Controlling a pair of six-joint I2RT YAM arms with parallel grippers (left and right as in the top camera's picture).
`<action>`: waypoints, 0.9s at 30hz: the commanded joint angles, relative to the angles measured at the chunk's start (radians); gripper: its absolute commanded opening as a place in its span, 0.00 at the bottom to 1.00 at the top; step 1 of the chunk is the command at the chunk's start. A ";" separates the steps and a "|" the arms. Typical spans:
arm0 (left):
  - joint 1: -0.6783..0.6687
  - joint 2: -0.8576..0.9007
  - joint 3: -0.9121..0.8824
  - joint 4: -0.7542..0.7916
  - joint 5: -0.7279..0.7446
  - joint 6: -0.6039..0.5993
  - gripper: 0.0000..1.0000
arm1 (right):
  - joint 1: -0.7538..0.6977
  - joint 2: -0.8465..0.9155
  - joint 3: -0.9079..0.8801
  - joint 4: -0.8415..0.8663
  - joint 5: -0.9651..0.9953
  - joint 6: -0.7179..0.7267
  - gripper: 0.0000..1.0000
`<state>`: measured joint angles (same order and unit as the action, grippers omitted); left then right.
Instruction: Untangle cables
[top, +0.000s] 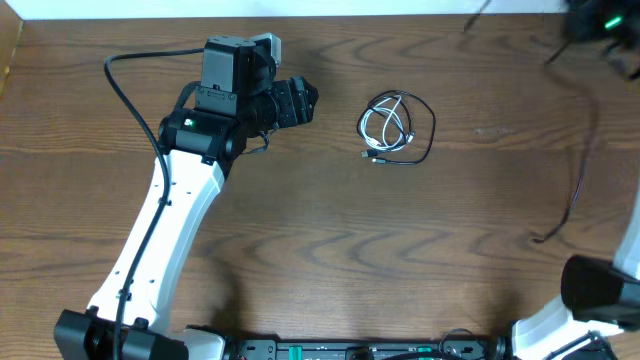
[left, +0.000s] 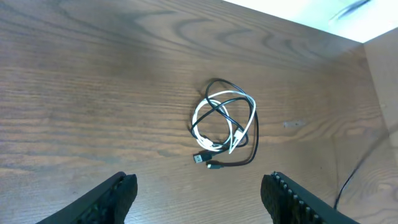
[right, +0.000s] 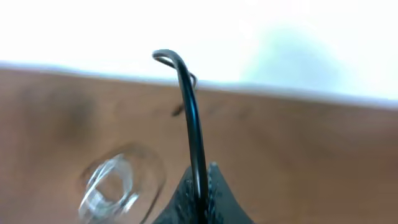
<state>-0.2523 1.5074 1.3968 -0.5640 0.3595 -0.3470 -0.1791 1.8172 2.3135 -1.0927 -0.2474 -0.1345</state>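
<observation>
Overhead first: the tangle lies on the wooden worktop, right of centre and towards the far edge, with nothing touching it. The left pincer points at it from the left, near but apart. From up here I cannot tell how wide it stands. Over on the right, the right arm rises from the near corner, and its far end is a dark blur in the top corner. A thin dark cable trails down from that blur, well apart from the tangle.

Left wrist now: the left pincer is spread wide and holds nothing, its dark fingers at the bottom edge on either side. The tangle sits ahead of them, centred between them. The white cable loops through the black cable, and two small plugs poke out on the near side.

Right wrist, and it is blurry: the right pincer is pressed together, pinching the dark cable. The cable stands straight up from the tips and curls over at the top. A pale looped shape shows low on the left, too smeared to identify.
</observation>
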 joint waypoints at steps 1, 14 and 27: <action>0.000 -0.013 0.013 0.000 -0.014 -0.002 0.69 | -0.085 0.124 0.196 -0.020 0.119 0.024 0.01; 0.001 -0.011 0.013 0.005 -0.014 -0.002 0.69 | -0.330 0.336 0.321 0.294 0.137 0.029 0.01; -0.002 0.002 0.012 0.021 -0.089 -0.002 0.69 | -0.364 0.655 0.321 0.435 0.238 0.150 0.01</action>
<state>-0.2523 1.5074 1.3968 -0.5453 0.2989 -0.3473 -0.5465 2.3878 2.6240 -0.6754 -0.0898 -0.0803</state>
